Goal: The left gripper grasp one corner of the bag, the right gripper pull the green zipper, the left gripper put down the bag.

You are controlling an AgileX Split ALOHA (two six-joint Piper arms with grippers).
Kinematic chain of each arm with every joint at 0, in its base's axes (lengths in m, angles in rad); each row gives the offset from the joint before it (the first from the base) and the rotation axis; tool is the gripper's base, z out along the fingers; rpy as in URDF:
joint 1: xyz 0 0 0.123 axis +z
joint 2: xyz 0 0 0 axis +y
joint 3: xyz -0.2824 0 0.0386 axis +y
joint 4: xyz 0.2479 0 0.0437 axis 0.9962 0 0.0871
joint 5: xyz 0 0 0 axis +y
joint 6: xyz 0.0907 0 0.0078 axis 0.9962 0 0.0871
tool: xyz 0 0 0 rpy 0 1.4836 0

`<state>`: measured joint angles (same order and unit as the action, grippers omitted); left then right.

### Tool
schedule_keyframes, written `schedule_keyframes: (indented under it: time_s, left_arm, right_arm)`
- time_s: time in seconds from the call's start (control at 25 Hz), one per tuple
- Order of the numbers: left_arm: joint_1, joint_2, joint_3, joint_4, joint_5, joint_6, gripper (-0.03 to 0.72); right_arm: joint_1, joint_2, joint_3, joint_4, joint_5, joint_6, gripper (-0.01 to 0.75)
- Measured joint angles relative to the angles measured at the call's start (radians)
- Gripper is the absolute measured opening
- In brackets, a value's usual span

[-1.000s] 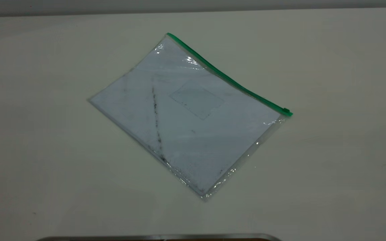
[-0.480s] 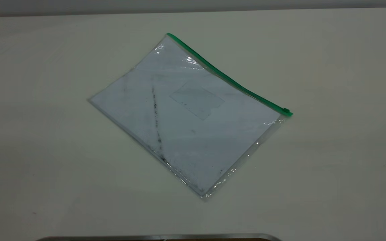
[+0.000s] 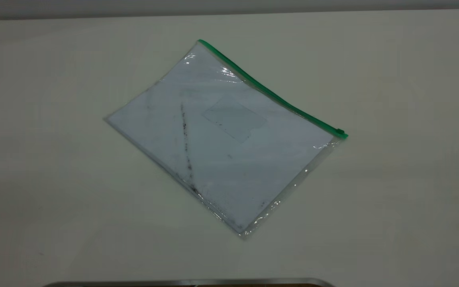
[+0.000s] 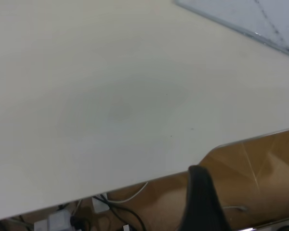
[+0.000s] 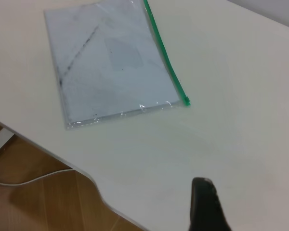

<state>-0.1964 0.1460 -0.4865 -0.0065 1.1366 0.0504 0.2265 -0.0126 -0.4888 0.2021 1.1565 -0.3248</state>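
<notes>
The bag (image 3: 221, 135) lies flat on the white table, turned diagonally, with white paper and a dark smudge line inside. The green zipper (image 3: 269, 93) runs along its far right edge, with the slider tab (image 3: 340, 131) at the right corner. No gripper shows in the exterior view. In the left wrist view one black finger (image 4: 202, 202) of my left gripper (image 4: 248, 192) hangs over the table's edge, with a bag corner (image 4: 245, 14) far off. My right gripper (image 5: 250, 192) hovers over bare table, well short of the bag (image 5: 111, 62) and the slider tab (image 5: 186, 101). Both grippers are open and empty.
The white table (image 3: 393, 191) has a curved cut-out edge (image 4: 216, 149) near the left gripper, with wooden floor and cables (image 4: 120, 211) below. A metal rim (image 3: 189, 282) shows at the exterior view's bottom edge.
</notes>
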Motion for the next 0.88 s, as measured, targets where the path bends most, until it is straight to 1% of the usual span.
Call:
schedule_keyframes:
  time_s: [0.44,0.52,0.72,0.8,0.88]
  left_arm:
    - [0.004,-0.01,0.0,-0.004,-0.003,0.004,0.561]
    - [0.037,-0.034,0.0,-0.005,-0.003,0.004,0.561]
    - [0.177,-0.13,0.0,-0.005,-0.003,0.004,0.561]
    - [0.206,-0.158,0.0,-0.007,-0.002,0.004,0.561]
    - [0.217,-0.165,0.0,-0.007,-0.002,0.004,0.561]
  right_arm:
    - [0.0,0.0,0.002,0.0,0.0,0.0,0.481]
    - [0.0,0.0,0.002,0.0,0.0,0.0,0.476]
    - [0.0,0.0,0.002,0.0,0.0,0.0,0.45]
    - [0.0,0.0,0.002,0.0,0.0,0.0,0.44]
    - [0.0,0.0,0.002,0.0,0.0,0.0,0.428]
